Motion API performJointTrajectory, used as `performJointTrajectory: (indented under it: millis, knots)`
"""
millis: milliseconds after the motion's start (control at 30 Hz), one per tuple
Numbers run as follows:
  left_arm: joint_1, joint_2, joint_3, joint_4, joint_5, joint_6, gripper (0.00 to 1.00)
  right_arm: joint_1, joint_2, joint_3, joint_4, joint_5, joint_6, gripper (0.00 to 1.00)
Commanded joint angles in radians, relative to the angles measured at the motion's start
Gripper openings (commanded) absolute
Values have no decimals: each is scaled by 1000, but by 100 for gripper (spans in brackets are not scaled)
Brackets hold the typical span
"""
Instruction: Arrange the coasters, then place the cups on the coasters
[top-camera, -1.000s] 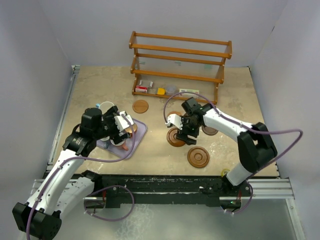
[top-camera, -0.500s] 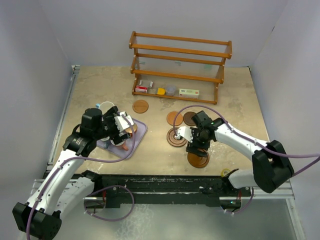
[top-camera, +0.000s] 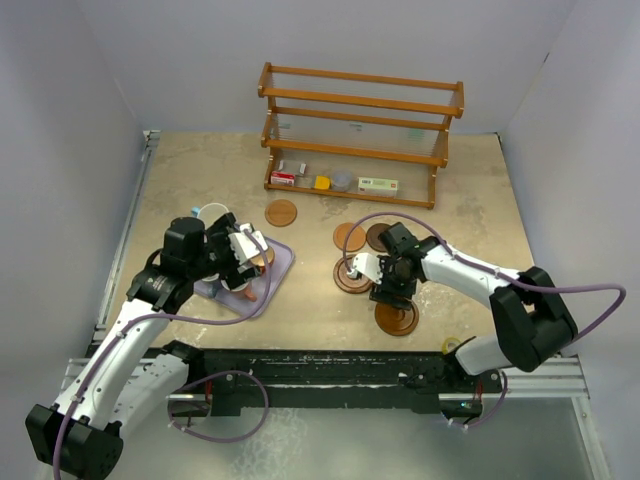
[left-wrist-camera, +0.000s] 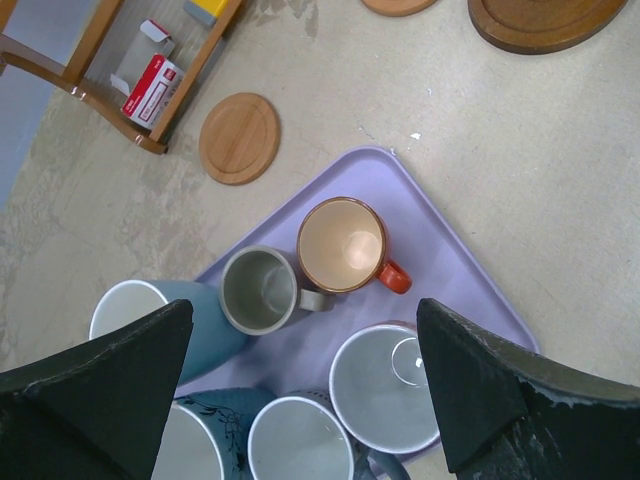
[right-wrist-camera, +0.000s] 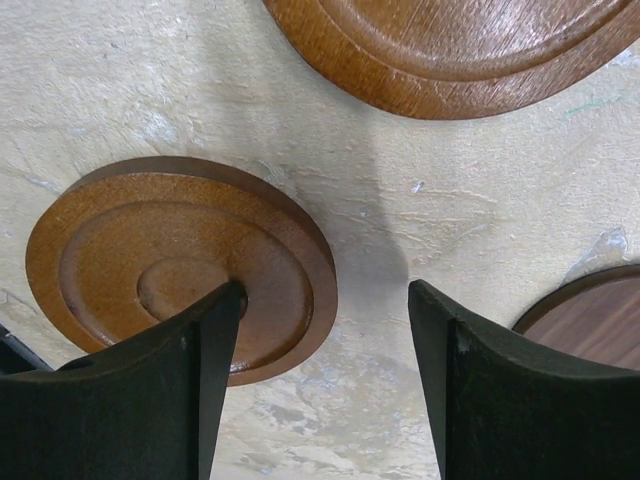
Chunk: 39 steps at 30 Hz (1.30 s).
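Coaster arranging was in hand: the right gripper (right-wrist-camera: 325, 292), jaws released, straddled a grooved coaster (right-wrist-camera: 150, 260) rim and probably needed to clamp next; the left gripper (left-wrist-camera: 305, 310) hovered released above the cups (left-wrist-camera: 342, 245).

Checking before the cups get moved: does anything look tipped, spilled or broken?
Nothing stands out. In the left wrist view, the copper-orange cup and the grey-green cup stand upright and empty on the lavender tray. The light coaster and the grooved coaster lie flat and look undamaged, and no spill shows.
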Motion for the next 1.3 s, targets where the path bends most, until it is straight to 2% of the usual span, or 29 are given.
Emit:
performJointTrajectory:
  millis: [0, 233, 367, 933, 1267]
  knots:
    - [2, -17, -1, 72, -28, -48, 90, 18, 12, -14, 83, -12, 6, 69]
    - [5, 6, 10, 82, -107, -68, 90, 100, 24, -5, 75, -15, -1, 66]
    - [6, 31, 24, 69, -138, -44, 90, 150, 48, 5, 75, -6, -1, 60]
    - [8, 21, 16, 89, -137, -91, 90, 355, 115, 61, 105, -57, 5, 53]
    - [14, 19, 11, 92, -134, -91, 90, 388, 167, 150, 115, -137, 11, 49]
